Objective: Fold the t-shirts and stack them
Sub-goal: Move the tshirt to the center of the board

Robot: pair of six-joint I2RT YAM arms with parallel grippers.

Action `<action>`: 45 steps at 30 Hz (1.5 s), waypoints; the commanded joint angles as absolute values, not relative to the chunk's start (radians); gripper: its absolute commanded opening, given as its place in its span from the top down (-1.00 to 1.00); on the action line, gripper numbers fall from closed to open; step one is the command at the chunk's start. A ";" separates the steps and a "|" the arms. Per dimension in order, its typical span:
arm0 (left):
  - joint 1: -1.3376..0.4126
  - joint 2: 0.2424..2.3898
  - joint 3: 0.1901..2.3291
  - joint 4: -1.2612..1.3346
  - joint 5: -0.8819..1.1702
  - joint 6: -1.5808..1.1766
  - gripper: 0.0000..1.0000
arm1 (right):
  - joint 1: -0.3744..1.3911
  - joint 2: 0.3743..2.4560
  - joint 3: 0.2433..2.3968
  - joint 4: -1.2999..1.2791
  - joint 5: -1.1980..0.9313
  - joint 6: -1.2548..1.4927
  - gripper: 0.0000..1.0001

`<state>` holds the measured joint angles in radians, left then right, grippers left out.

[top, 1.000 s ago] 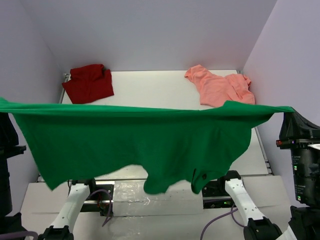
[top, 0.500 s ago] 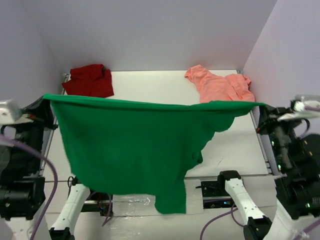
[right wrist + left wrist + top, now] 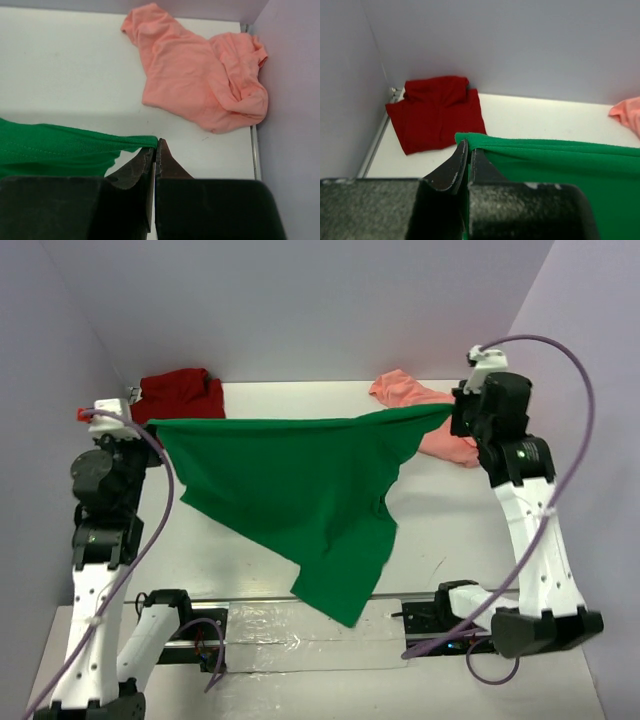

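While both arms are raised, the green t-shirt (image 3: 300, 490) hangs stretched between them across the middle of the top view. Its upper edge is pulled into a nearly straight line from the left side of the frame to the upper right. The left gripper (image 3: 468, 145) has its two fingers pressed together on one corner of that edge, the cloth nipped right at the tips. The right gripper (image 3: 155, 145) is pinched just as tight on the opposite corner, with a thin bunch of green cloth caught between its tips.

Holding the two corners well apart keeps the top edge taut, so the body of the shirt falls open instead of bunching. Its lower part drapes in a slanted point toward the bottom centre of the frame, reaching the near edge of the white table (image 3: 460, 530). Whether that hanging tip touches anything I cannot tell from above. The spread looks like preparation for laying the shirt flat, which a clean fold needs.

The dark red t-shirt (image 3: 437, 112) lies in a compact, roughly squared bundle in the upper left corner, against the back wall. It may be folded already, though that is uncertain. The salmon pink t-shirt (image 3: 200, 80) lies crumpled in the upper right, near the right gripper and apart from the green cloth. With both at the far corners, the middle of the table is left for the green one.
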<state>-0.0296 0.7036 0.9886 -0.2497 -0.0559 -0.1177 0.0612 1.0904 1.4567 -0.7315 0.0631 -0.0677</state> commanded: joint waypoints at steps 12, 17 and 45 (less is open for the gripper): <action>-0.017 1.142 0.758 0.520 -0.014 -0.012 1.00 | 0.175 1.500 1.457 -0.381 0.273 -0.152 1.00; -0.025 1.394 0.808 0.744 -0.009 0.026 1.00 | 0.209 1.637 1.495 -0.286 0.314 -0.160 1.00; -0.181 2.322 1.649 0.879 -0.072 0.165 -0.99 | 0.232 1.976 1.715 -0.219 0.360 -0.163 -0.25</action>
<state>-0.1711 2.3058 1.6146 0.8326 -0.0296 0.1364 0.2268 1.9945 1.6707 -0.2470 0.3664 -0.1532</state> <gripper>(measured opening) 0.970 0.434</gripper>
